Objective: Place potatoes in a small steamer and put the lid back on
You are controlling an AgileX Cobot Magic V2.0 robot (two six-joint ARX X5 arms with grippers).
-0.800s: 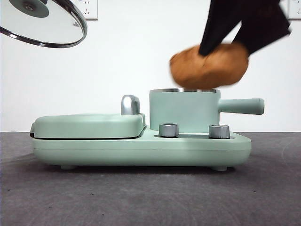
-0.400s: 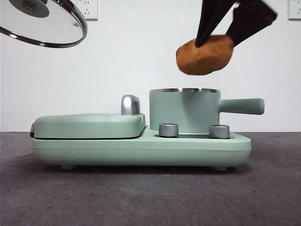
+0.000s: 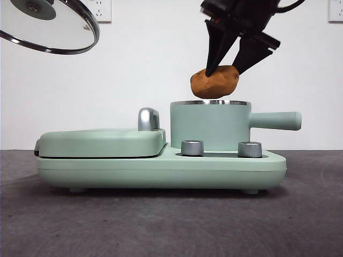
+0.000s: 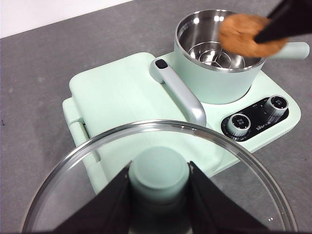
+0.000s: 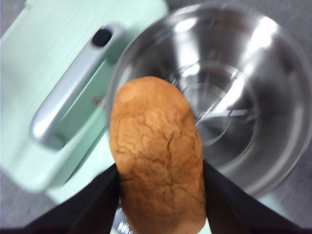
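Front view: right gripper (image 3: 229, 63) clamps the potato (image 3: 214, 82) just above the small steamer (image 3: 210, 126), about midway between its left and right rims.
Left wrist view: left gripper (image 4: 159, 187), jaws closed on the knob, holds the lid (image 4: 161, 168) aloft.
Right wrist view: jaws point steeply down.

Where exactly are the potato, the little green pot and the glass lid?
potato (image 3: 215, 81), front view: middle of its brown skin, between the black jaws.
small steamer (image 3: 209, 127), front view: mint-green side wall.
lid (image 4: 161, 174), left wrist view: its green knob, gripped by the jaws.
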